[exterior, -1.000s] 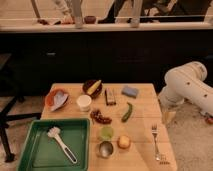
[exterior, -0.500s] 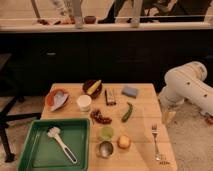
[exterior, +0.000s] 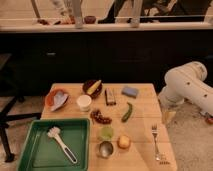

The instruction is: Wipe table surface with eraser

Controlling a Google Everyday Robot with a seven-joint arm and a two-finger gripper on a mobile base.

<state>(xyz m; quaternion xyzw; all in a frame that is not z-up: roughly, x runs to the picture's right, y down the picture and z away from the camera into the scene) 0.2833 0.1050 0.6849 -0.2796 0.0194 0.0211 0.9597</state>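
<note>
The eraser (exterior: 110, 96), a small dark brown striped block, lies on the far middle of the table surface (exterior: 145, 107), a light tan plank top. My white arm (exterior: 187, 85) curves in from the right, beyond the table's right edge. The gripper (exterior: 168, 116) hangs high beside that edge, well to the right of the eraser and touching nothing on the table. It looks open with nothing in it.
A blue-grey pad (exterior: 130, 91) lies right of the eraser, a dark bowl (exterior: 92, 87) and white cup (exterior: 84, 102) to its left. A green tray (exterior: 30, 145) holds a brush (exterior: 60, 142). A fork (exterior: 156, 142) lies at the near right. A dark counter stands behind.
</note>
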